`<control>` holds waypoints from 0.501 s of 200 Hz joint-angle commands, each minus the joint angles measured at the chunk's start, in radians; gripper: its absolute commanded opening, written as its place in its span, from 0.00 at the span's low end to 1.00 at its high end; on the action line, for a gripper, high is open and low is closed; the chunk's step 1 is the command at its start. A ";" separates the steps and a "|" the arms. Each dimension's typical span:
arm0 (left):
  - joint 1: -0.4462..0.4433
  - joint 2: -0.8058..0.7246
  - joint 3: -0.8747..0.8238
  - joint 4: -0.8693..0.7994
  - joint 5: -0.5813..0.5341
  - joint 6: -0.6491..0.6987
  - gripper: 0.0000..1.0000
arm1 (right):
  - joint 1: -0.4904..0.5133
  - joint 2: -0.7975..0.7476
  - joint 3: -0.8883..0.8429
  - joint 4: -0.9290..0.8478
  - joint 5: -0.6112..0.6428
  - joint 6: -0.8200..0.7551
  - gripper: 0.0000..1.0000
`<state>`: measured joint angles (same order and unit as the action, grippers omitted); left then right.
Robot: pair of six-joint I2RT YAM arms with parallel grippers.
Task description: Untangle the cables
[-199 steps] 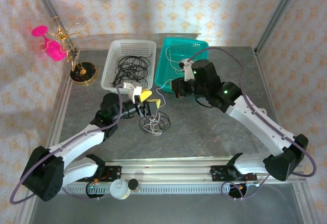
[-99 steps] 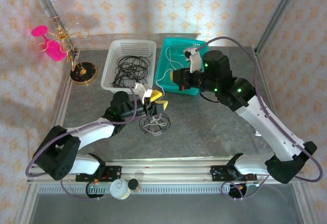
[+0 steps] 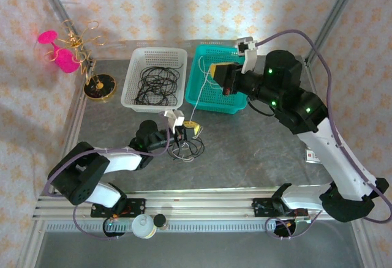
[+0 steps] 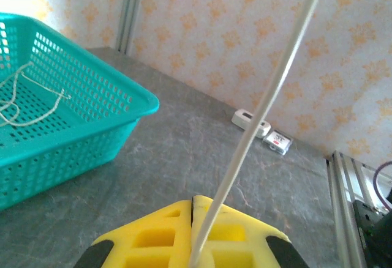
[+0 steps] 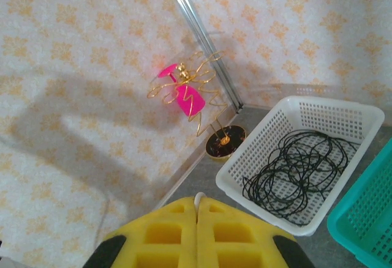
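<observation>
Leftmost, a gold-wire ornament (image 3: 66, 54) with pink parts stands at the worktop (image 3: 257, 152) edge on a round base. Next to it, a white basket (image 3: 130, 81) holds loose black coils (image 3: 156, 81), and just off its right side a teal basket (image 3: 214, 105) holds a thin pale cord (image 4: 24, 106). In front of the white basket lies the tangle (image 3: 187, 150), black and whitish loops mixed on the bare worktop; which strand crosses which is too fine to make out. The left gripper (image 3: 188, 131) sits low at the tangle's far edge, its yellow fingers pressed together on the white cable (image 4: 263, 109), which rises taut from between them and runs out of the wrist view's top. Where that cable joins the tangle is hidden under the gripper. The right gripper (image 3: 215, 74) hangs high over the teal basket, fingers pressed together with a sliver of white at their seam, and a thin white line runs from it down to the left gripper. Further right, a small white tag (image 3: 312, 156) with a red mark lies on the worktop; its print is too small to read.
</observation>
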<state>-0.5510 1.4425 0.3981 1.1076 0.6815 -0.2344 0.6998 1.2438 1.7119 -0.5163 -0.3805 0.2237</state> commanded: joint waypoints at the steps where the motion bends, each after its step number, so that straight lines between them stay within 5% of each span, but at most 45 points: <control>1: -0.004 0.015 -0.024 0.034 -0.035 -0.005 0.00 | 0.002 -0.007 0.089 0.079 0.061 -0.019 0.00; 57: -0.005 0.009 -0.044 0.068 -0.011 -0.053 0.00 | 0.001 0.018 0.155 0.075 0.136 -0.071 0.00; 72: -0.006 -0.011 -0.044 0.078 -0.015 -0.085 0.16 | 0.001 0.027 0.152 0.076 0.134 -0.071 0.00; 100: -0.005 -0.056 -0.022 0.053 -0.038 -0.094 0.21 | 0.001 0.030 0.121 0.119 0.086 -0.039 0.00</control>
<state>-0.5510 1.4315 0.3702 1.1721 0.6632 -0.2993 0.6998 1.2877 1.8069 -0.5102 -0.2844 0.1783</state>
